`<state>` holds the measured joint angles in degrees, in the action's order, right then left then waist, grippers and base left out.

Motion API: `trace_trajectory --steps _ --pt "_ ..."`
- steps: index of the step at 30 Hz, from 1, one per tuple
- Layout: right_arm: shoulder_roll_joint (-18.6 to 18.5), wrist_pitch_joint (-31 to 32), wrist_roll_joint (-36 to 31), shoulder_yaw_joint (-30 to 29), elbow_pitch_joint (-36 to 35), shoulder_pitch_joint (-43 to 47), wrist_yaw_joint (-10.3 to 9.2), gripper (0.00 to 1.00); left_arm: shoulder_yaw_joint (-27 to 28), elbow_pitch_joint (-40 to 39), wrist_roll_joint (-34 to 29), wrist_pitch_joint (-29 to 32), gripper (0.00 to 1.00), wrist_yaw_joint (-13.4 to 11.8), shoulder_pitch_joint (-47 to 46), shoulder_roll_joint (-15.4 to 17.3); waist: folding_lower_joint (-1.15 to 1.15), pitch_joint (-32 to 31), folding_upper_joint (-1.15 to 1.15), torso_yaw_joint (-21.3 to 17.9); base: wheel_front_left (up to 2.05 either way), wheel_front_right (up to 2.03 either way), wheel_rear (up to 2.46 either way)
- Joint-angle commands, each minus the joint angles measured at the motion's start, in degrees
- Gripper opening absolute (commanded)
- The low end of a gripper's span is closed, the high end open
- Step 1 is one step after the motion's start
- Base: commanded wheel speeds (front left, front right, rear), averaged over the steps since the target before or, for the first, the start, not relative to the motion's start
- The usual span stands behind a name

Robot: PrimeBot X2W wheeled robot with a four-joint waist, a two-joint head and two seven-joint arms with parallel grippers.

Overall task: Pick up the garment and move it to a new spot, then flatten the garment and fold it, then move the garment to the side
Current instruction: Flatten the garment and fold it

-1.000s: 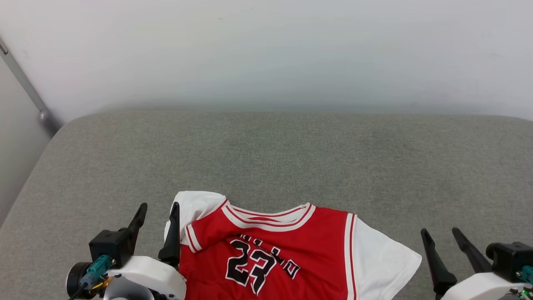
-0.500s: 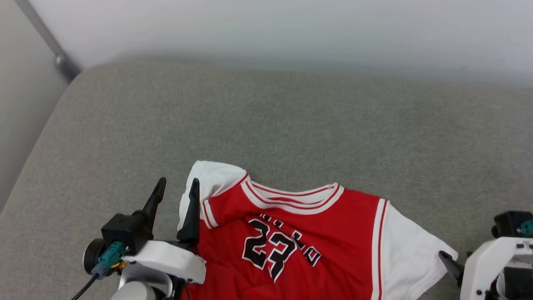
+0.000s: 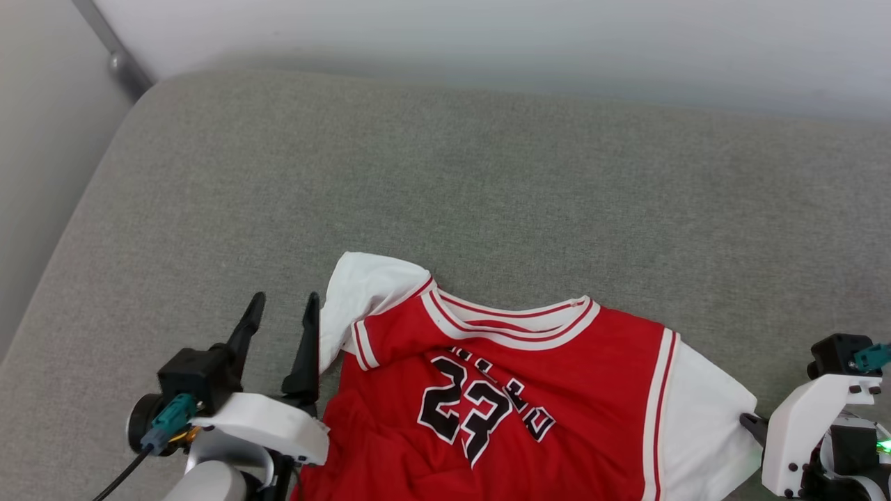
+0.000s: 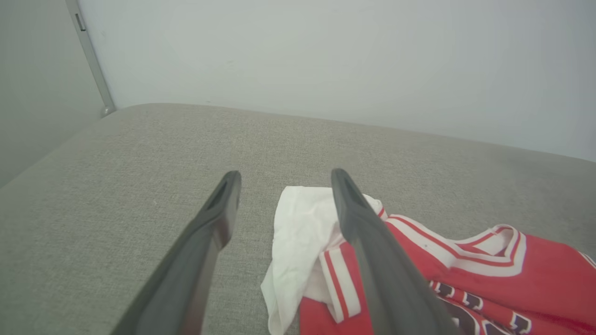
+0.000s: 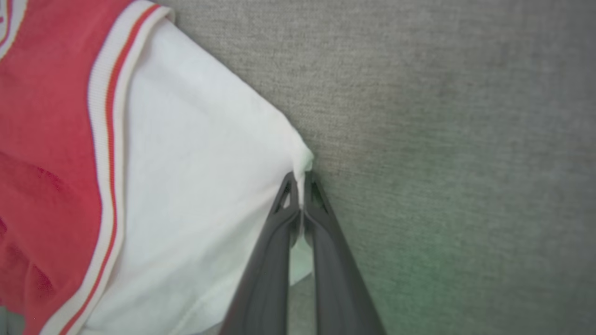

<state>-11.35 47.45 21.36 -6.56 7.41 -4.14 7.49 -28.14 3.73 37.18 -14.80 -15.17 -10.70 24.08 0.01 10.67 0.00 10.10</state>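
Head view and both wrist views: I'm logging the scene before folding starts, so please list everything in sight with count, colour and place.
shirt: one, red with white sleeves, striped trim and black numbers, lying face up on the near part of the fabric surface, the sleeve on the robot's left bunched up
fabric surface: one, grey, under the shirt and reaching back to the wall
wall: one, pale, behind the fabric surface
metal bar: one, grey, slanting at the far left corner
left tool: one, dark fingers, open, beside the bunched sleeve
right tool: one, dark fingers, shut on the outer edge of the shirt's other sleeve
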Motion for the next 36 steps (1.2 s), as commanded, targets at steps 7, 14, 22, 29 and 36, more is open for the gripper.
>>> trace_trajectory --steps 7,14,22,29,36 --pt "-0.88 -2.22 -1.21 -1.93 -3.22 1.16 -0.01 0.0 0.28 1.28 4.17 6.92 1.0 2.93 1.2 3.97 -0.01 -4.29 0.0 -2.49 0.0 0.0 0.0" --pt "-0.16 -0.09 -2.74 -3.62 -8.19 2.56 -0.01 0.0 -2.52 3.37 9.98 23.27 1.0 9.42 -2.84 9.28 -0.01 -4.9 0.0 -4.17 0.0 0.0 0.0" --pt "2.14 0.11 -3.92 -1.85 -11.71 0.74 -0.01 0.0 -5.5 8.11 13.61 35.47 1.0 14.13 -10.61 9.38 -0.01 0.95 0.0 -7.84 0.0 0.0 0.0" --pt "2.96 -0.67 -4.02 -1.17 -11.94 -0.42 -0.01 0.0 -7.36 14.09 12.78 40.99 1.0 13.81 -14.61 9.56 -0.01 4.43 0.0 -9.16 0.0 0.0 0.0" --pt "3.43 -1.77 -3.6 -0.41 -11.3 -1.03 -0.01 0.0 -10.12 19.79 13.0 46.28 0.0 14.22 -16.03 7.96 -0.01 5.92 0.0 -9.95 0.0 0.0 0.0"
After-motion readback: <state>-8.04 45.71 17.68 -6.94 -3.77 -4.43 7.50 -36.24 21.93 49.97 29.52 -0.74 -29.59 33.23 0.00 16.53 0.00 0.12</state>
